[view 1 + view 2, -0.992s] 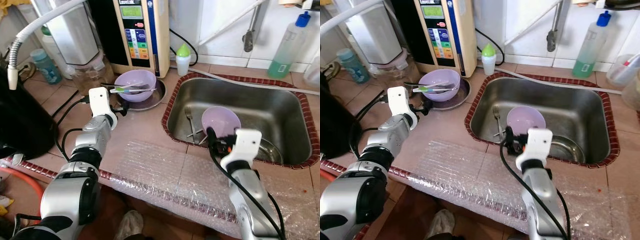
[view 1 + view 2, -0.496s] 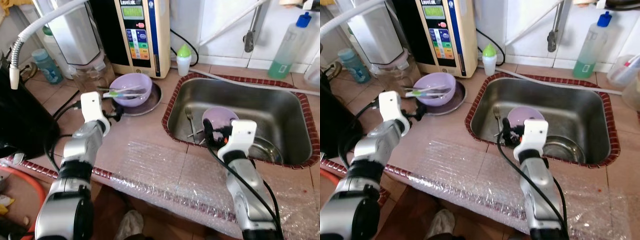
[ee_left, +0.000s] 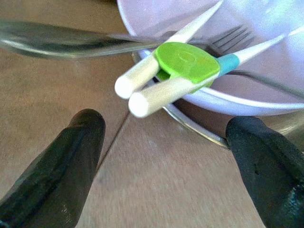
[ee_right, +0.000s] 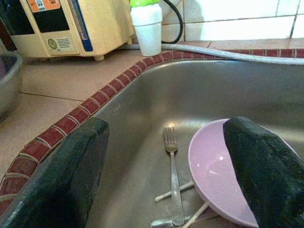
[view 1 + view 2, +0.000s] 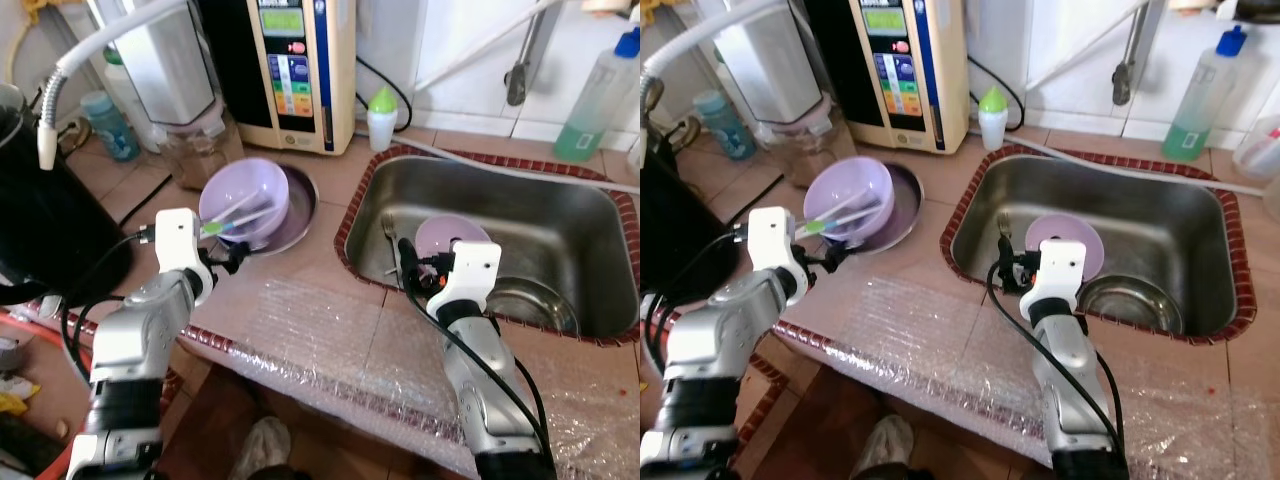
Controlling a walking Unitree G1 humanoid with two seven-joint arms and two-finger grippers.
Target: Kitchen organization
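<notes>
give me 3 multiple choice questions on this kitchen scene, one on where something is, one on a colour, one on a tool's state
1. Where does the loose fork lie?
A. in the sink, beside the purple bowl
B. on the bubble wrap
C. on top of the water machine

2. What colour is the clip joining the training chopsticks?
A. red
B. green
C. black

3. How is the left tool?
A. shut on the chopsticks
B. shut on a fork
C. open, holding nothing

Answers:
1 A, the fork rests on the floor of the sink, next to the purple bowl.
2 B, the left wrist view shows a bright green clip.
3 C, its fingers stand wide apart, short of the chopsticks' ends.
</notes>
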